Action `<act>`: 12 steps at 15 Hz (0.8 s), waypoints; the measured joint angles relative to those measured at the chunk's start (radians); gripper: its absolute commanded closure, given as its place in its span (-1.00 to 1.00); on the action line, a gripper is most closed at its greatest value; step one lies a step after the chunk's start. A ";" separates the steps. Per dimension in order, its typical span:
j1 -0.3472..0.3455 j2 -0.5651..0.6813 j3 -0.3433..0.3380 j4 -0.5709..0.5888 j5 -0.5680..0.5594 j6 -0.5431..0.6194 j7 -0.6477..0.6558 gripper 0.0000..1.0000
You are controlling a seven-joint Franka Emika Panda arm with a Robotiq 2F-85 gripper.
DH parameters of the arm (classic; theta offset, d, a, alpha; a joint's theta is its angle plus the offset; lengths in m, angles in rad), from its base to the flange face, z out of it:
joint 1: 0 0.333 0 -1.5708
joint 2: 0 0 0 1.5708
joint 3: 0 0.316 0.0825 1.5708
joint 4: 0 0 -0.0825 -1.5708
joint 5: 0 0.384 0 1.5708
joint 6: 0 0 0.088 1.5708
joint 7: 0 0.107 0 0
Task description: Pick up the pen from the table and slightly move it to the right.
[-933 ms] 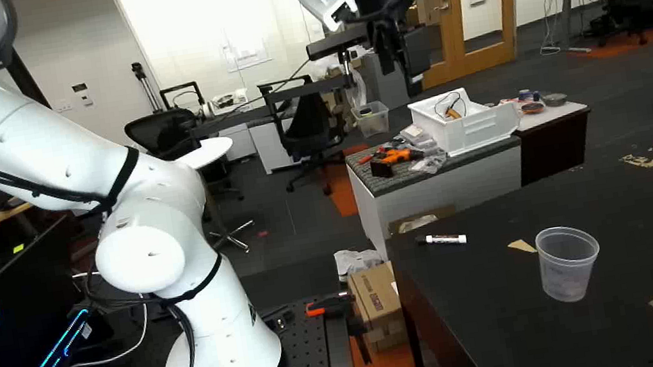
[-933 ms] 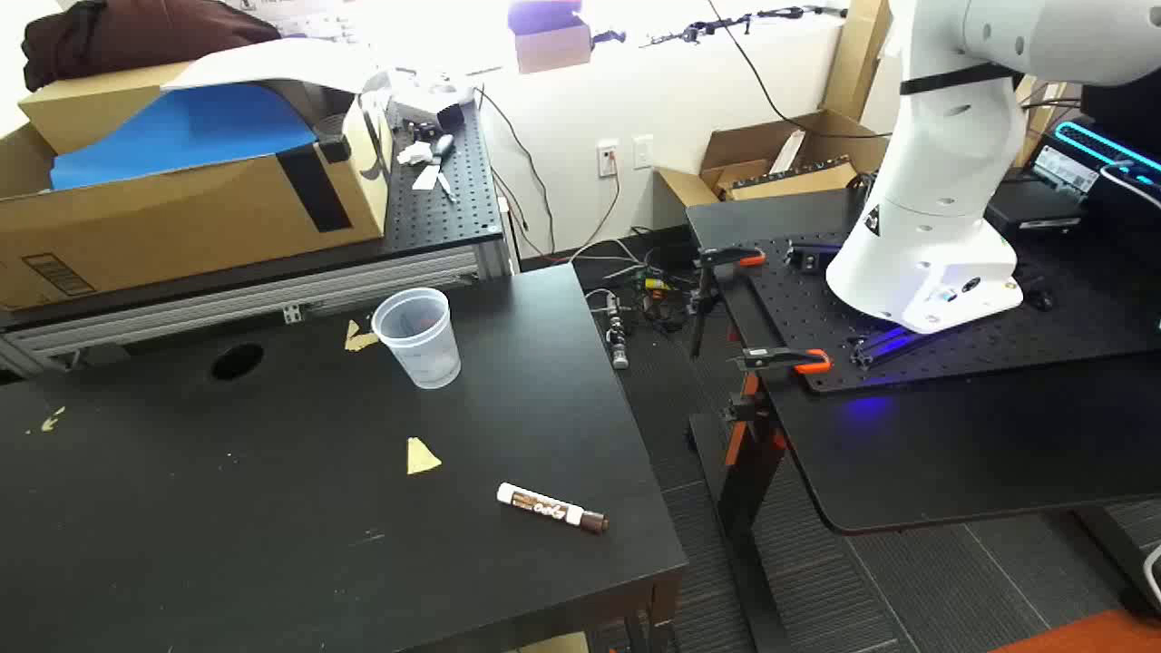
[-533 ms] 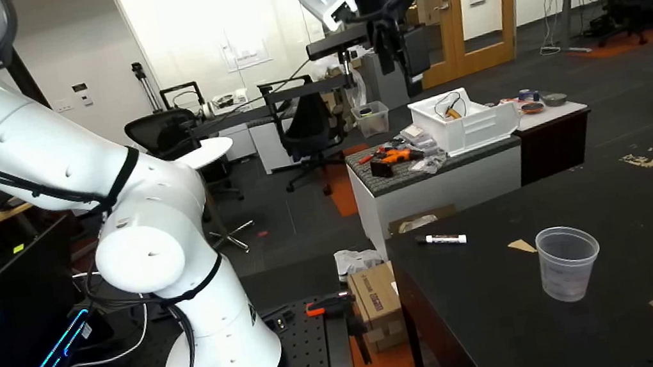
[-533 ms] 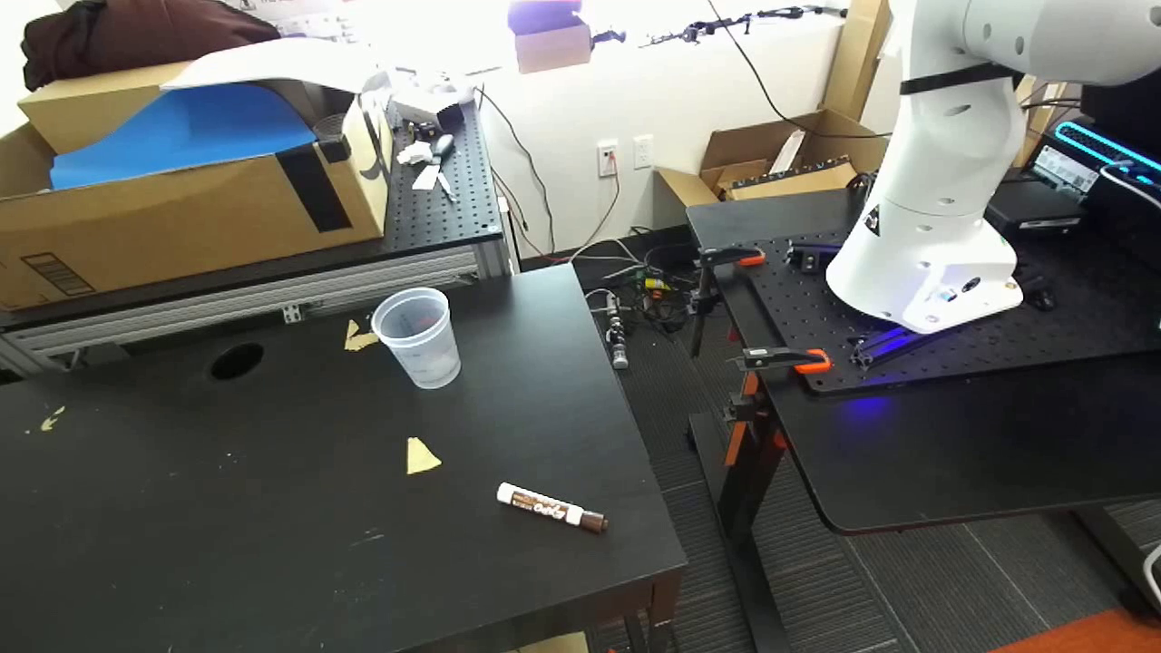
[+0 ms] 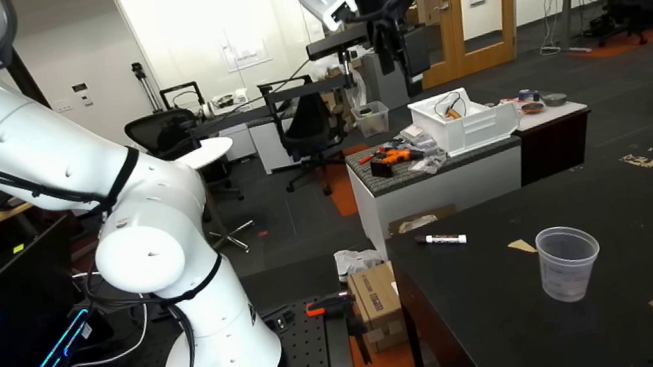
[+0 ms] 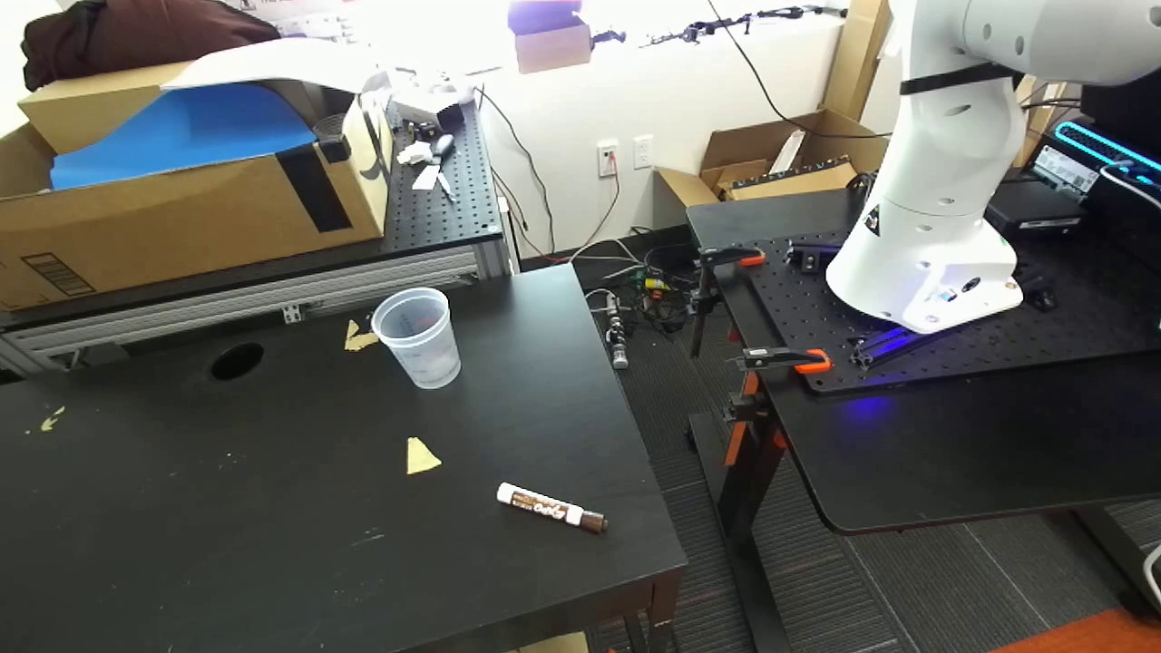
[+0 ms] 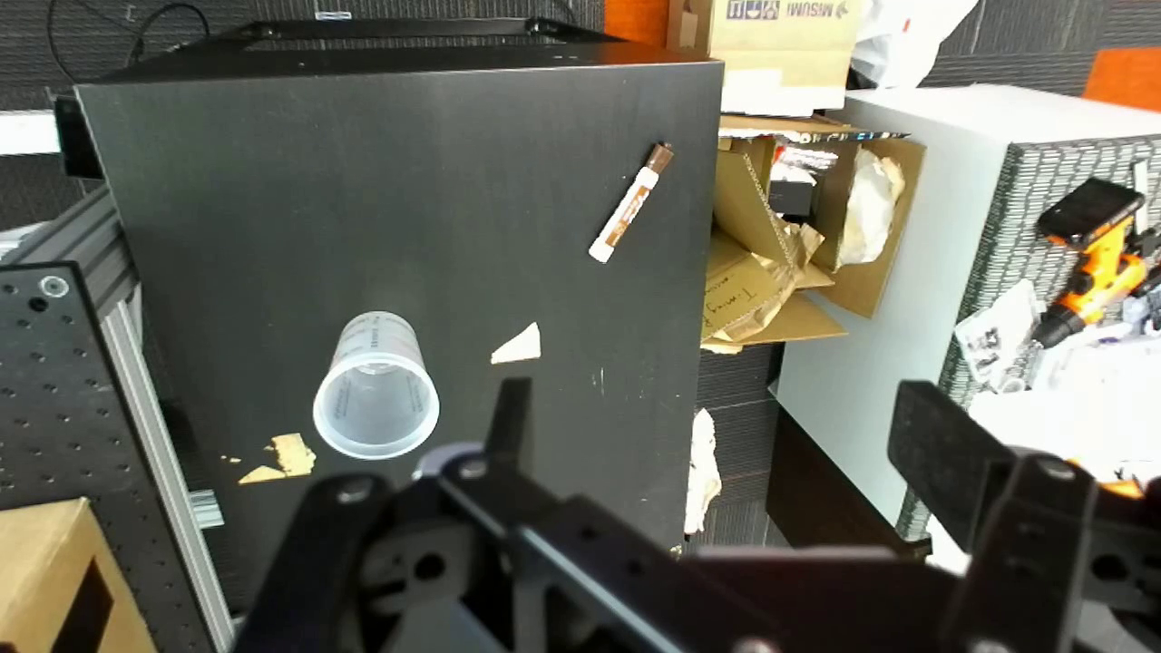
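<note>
Brown-capped marker (image 5: 445, 239) lies on the black table (image 5: 493, 301) in an exterior view; in an exterior view it lies apart from the plastic cup (image 6: 420, 341); in the wrist view the gripper (image 7: 714, 408) gapes, empty; reaching seems the step, next needing descent astride the marker

Arm (image 6: 948, 168) cut off, both exterior views; pen (image 6: 551, 508) lettering blurred

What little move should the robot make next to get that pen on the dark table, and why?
I'd probably bring the open gripper toward the pen before lowering it. The jaws hold nothing, and in the wrist view the pen lies flat on the table, higher in the picture than the jaws, not between them.
</note>
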 measured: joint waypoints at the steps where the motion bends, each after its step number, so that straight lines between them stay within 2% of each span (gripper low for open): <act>1: 0.000 0.000 0.000 0.000 0.000 0.000 0.000 -1.00; 12: -0.004 0.050 0.038 -0.017 0.046 0.048 0.003 -1.00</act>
